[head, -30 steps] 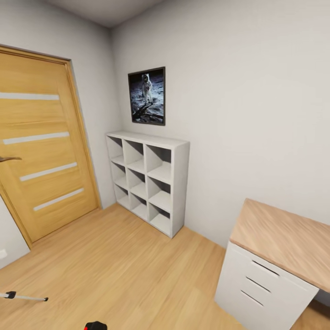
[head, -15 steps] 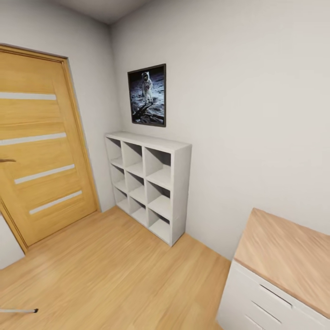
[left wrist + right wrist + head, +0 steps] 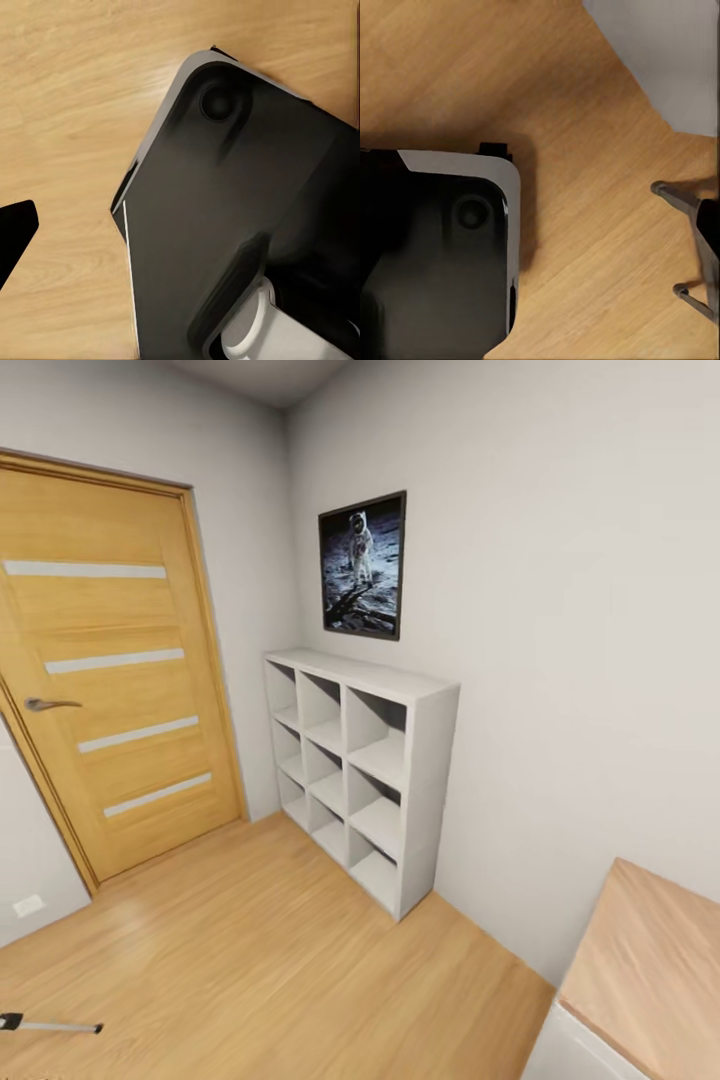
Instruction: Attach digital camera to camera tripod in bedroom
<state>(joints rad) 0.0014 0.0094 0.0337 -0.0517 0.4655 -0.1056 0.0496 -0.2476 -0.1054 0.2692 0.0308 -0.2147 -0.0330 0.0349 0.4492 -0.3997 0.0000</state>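
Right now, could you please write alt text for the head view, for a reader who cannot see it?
A bedroom corner: a closed wooden door at left, a white cube shelf against the wall under a framed astronaut picture. One thin tripod leg lies low at the left edge, over light wood floor.

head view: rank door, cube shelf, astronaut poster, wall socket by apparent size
1. door
2. cube shelf
3. astronaut poster
4. wall socket
The door stands a little farther from the camera than the shelf's near end, which may narrow its lead.

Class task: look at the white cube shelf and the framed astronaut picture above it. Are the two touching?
Apart. The head view shows a strip of bare wall between the bottom of the astronaut picture and the top of the white cube shelf.
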